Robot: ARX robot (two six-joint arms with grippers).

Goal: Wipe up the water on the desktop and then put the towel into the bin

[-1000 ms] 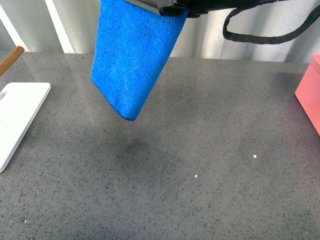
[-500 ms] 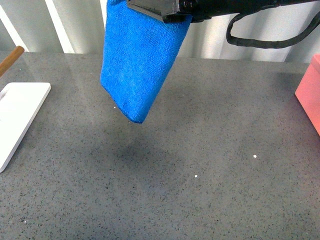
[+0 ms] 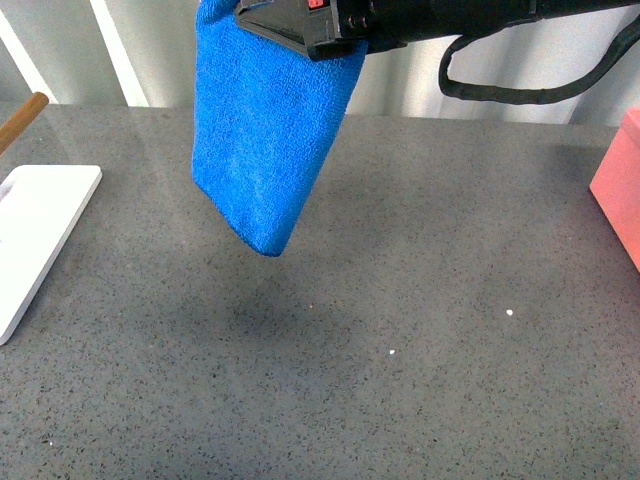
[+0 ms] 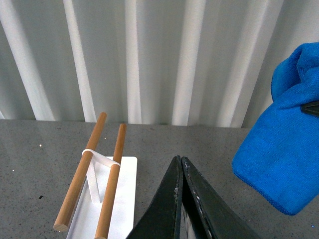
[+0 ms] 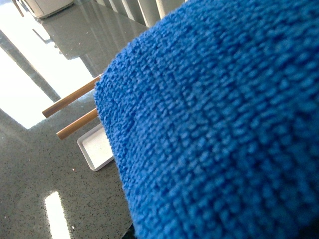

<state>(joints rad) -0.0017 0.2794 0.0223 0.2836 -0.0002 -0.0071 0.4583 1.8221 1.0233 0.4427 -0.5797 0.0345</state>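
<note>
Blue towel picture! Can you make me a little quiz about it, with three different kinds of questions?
1. True or false: the bright blue fuzzy microfibre towel lies flat on the glossy dark-grey speckled desktop.
2. What holds the towel up? A) the right gripper B) a hook on the wall C) a person's hand
3. Fill in the gap: in the left wrist view, the left gripper has its jaws ___ (open or shut).

Key:
1. False. It hangs in the air above the desktop.
2. A.
3. Shut, with nothing between them.
</note>
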